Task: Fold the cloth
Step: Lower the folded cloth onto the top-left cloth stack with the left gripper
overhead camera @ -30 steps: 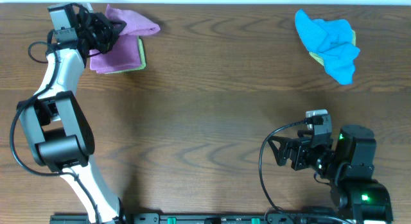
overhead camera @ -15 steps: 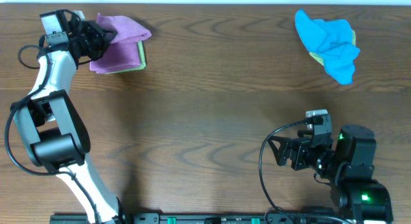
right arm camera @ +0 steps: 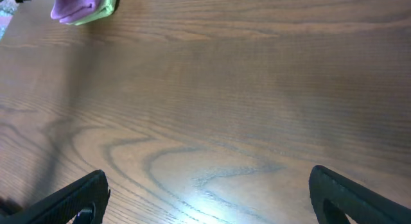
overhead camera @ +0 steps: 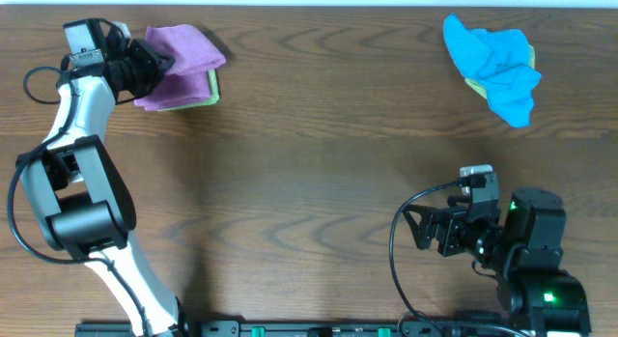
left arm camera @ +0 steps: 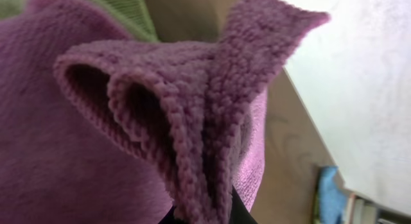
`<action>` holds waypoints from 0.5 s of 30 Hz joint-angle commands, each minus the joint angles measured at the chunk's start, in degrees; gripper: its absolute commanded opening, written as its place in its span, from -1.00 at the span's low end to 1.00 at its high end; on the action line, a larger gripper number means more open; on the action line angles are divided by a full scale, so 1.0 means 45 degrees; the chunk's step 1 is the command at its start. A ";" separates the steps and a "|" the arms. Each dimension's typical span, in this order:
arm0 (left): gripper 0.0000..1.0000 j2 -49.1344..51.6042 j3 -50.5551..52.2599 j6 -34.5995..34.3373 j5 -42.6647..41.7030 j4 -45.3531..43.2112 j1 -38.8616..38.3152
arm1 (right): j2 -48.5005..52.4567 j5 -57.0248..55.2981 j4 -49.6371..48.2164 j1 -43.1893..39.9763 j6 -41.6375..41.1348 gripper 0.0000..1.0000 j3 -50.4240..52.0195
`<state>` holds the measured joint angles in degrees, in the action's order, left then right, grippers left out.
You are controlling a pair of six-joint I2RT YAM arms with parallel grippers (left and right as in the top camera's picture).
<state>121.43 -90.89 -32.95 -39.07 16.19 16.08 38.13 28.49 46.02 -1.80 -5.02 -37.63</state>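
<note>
**As the left arm draws back, the lifted purple flap keeps its length**

Just as a second ago the raised flap of the purple cloth (overhead camera: 183,55) stretched well out beyond the left jaws, it still does now, the arm having pulled back toward the counter (overhead camera: 319,154) edge. The left jaws are clamped on a pinch of that cloth; the wrist view shows doubled loops standing just above their tips. A green cloth (overhead camera: 212,88) peeks out beneath, directly ahead of the jaws. The fold appears gathered but not yet laid flat or released. The right jaws, wide apart and holding nothing, have not moved; a blue cloth (overhead camera: 494,65) lies well apart beyond them.
</note>
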 commanded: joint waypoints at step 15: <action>-0.89 0.0087 -0.0369 0.1948 0.0991 0.1350 0.0121 | -0.0058 0.0049 0.0015 -0.0131 -0.0112 0.99 0.0112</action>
<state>121.43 -90.89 -25.45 -34.11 21.82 16.08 38.13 28.49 46.02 -1.80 -5.02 -37.63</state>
